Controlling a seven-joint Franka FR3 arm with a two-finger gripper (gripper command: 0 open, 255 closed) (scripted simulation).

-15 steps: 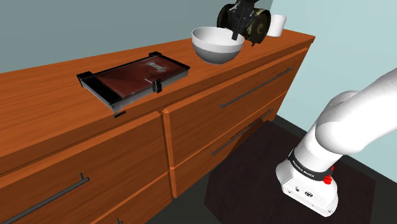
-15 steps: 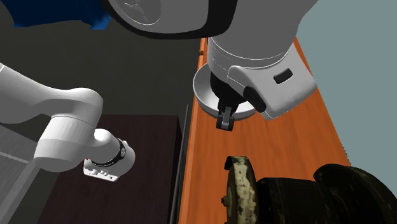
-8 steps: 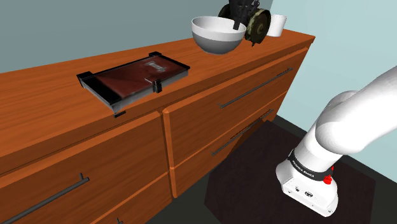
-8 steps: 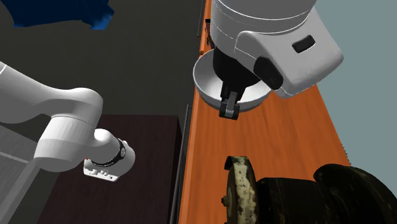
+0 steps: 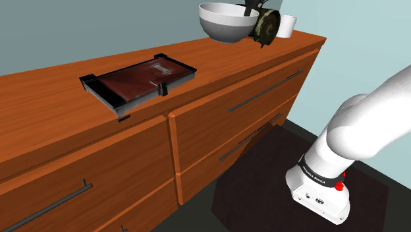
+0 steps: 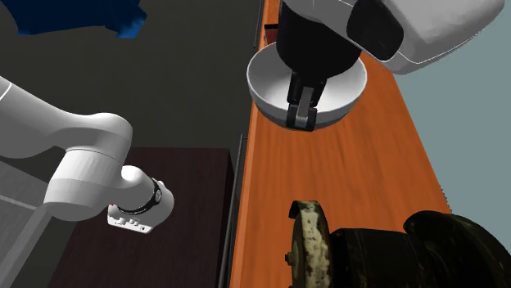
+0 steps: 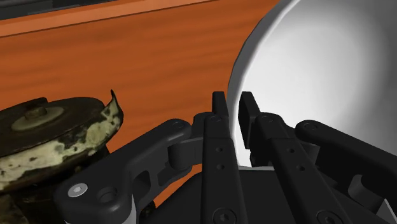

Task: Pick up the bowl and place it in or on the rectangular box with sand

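Up over the dresser (image 5: 59, 99) in the shoulder view, my gripper (image 5: 248, 10) holds the white bowl (image 5: 227, 21) clear of the wood. The black-rimmed box (image 5: 99, 95) of reddish-brown sand lies well apart, toward that view's left.

Second exterior view: my jaws are clamped on one side of the rim only, so the bowl (image 6: 266, 86) hangs off-centre. A quick swing could make it pivot or slip out.

Wrist view: thin rim pinched between my jaws, and a mottled disc (image 7: 57, 137) sits just beside me. Clip it and the bowl (image 7: 318, 76) could jolt loose. The bowl also looks wide for that box, so I reckon it may teeter on landing.
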